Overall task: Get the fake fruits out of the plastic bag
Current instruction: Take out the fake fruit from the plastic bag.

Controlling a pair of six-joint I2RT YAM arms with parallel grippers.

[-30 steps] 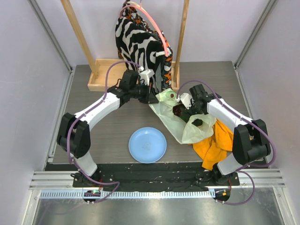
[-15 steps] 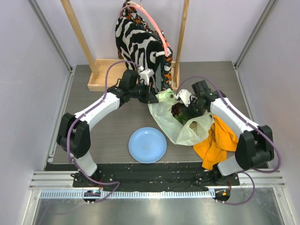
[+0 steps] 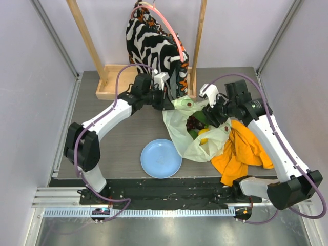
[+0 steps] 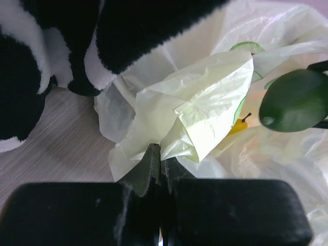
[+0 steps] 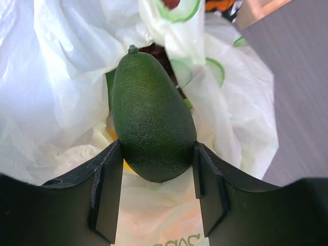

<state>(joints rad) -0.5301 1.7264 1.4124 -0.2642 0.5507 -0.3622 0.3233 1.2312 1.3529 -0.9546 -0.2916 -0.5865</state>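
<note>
The pale yellow-green plastic bag [image 3: 180,119] lies right of centre, mouth open. My left gripper [image 3: 168,104] is shut on the bag's far-left edge, and the left wrist view shows its jaws [image 4: 161,154] pinching a fold of bag [image 4: 205,107]. My right gripper [image 3: 209,116] is shut on a dark green avocado [image 3: 201,117] and holds it just above the bag's mouth. The right wrist view shows the avocado [image 5: 151,128] squeezed between the fingers [image 5: 107,179], with the gripper [image 5: 156,154] over the bag [image 5: 56,77]. A yellow lemon [image 3: 204,134], a second green fruit [image 3: 193,134] and a dark purple one [image 3: 192,123] lie inside the bag.
A light blue plate [image 3: 161,158] sits near the front centre. An orange cloth [image 3: 241,151] lies right of the bag. A zebra-patterned garment [image 3: 154,48] hangs on a wooden rack behind the bag, with a wooden tray [image 3: 114,82] at back left.
My right gripper has risen out of the bag with the avocado, and the arm has swung back and to the right. The lemon now shows inside the bag. The left gripper has held still.
</note>
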